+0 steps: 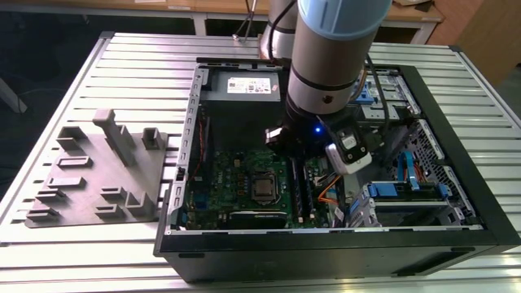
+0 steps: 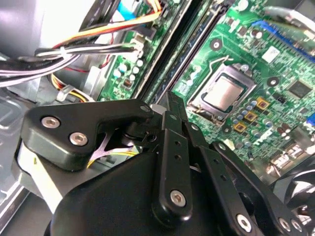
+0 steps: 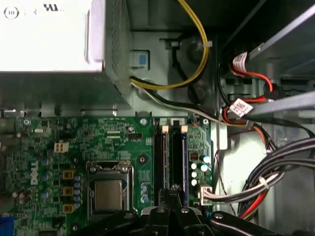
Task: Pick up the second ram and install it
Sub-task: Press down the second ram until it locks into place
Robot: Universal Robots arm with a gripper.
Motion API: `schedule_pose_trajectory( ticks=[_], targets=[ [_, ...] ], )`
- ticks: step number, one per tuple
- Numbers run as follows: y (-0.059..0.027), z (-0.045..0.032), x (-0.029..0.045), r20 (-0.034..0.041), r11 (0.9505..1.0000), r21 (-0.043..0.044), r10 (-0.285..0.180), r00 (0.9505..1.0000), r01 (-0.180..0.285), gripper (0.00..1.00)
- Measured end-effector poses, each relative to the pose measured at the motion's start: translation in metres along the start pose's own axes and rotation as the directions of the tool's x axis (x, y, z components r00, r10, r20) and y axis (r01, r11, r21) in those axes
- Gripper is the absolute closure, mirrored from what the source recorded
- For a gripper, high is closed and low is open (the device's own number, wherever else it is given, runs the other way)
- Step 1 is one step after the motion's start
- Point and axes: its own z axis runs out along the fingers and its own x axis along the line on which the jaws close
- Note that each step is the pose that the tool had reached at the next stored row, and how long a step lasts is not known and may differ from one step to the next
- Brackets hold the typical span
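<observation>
My gripper (image 1: 294, 155) reaches down inside the open computer case (image 1: 456, 177), over the memory slots beside the processor socket (image 3: 107, 192). In both wrist views its black fingers (image 3: 173, 192) are drawn together with no gap showing (image 2: 170, 101). The second ram (image 3: 177, 157) is a long dark strip standing in the slot farther from the socket, running from the fingertips toward the power supply (image 3: 49, 39). In the exterior view it shows as a dark line (image 1: 306, 194) below the wrist. Another dark stick (image 3: 160, 157) fills the neighbouring slot.
The green motherboard (image 1: 236, 183) lies on the case floor. Bundled cables (image 3: 275, 172) and a drive cage with blue tabs (image 1: 407, 183) crowd the side away from the socket. A grey moulded fixture block (image 1: 97, 177) rests on the slatted table at the exterior view's left.
</observation>
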Motion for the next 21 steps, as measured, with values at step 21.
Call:
schedule_pose_trajectory(
  ticks=[21],
  targets=[
    [-0.0258,-0.0011,-0.0008,0.0001,1.0,0.0029,0.0,1.0,0.0,0.93]
  ],
)
